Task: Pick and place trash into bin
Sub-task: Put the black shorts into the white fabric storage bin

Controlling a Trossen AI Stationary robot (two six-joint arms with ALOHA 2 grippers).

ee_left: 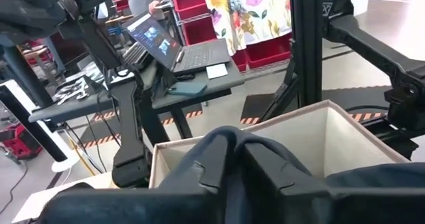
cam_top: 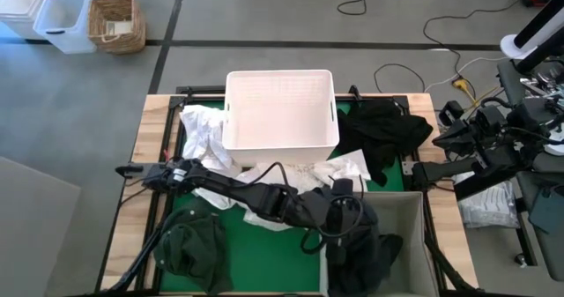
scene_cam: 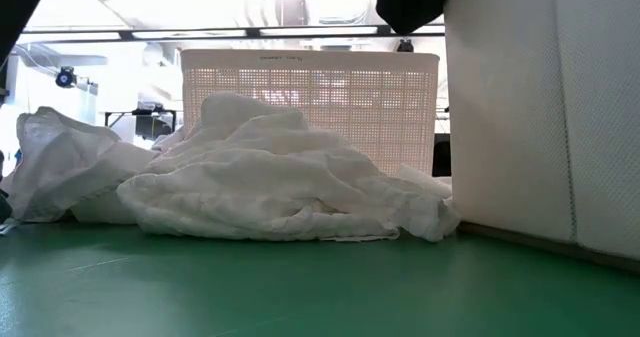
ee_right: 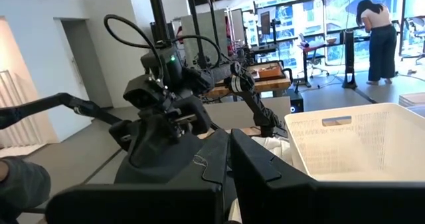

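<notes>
Your left gripper [cam_top: 352, 216] hangs over the tall grey square-walled fabric bin [cam_top: 407, 211] at the near right corner of the counter [cam_top: 157, 112]. Jaws look pressed together in the left wrist view, though that reading is unsettled, so I cannot tell for sure. Dark cloth [cam_top: 374, 248] hangs from the jaws into the bin.

The white perforated plastic tub [cam_top: 280, 107] sits at the far middle, well beyond the jaws; no contents visible inside.

Trash on the green mat [cam_top: 256, 257]:
- crumpled white sheets [cam_top: 204, 134] against the tub's left side
- more white sheet [cam_top: 339, 169] between tub and bin, just beyond the jaws
- black garment [cam_top: 383, 129] right of the tub, past the bin's far wall
- dark green garment [cam_top: 189, 244] at the near left, well apart from the jaws

Your right gripper [ee_right: 226, 164] is parked off the counter's right edge, jaws together, empty.

Room: open mat between the green garment and the bin; the bin's wall stands close on the left of the jaws.
</notes>
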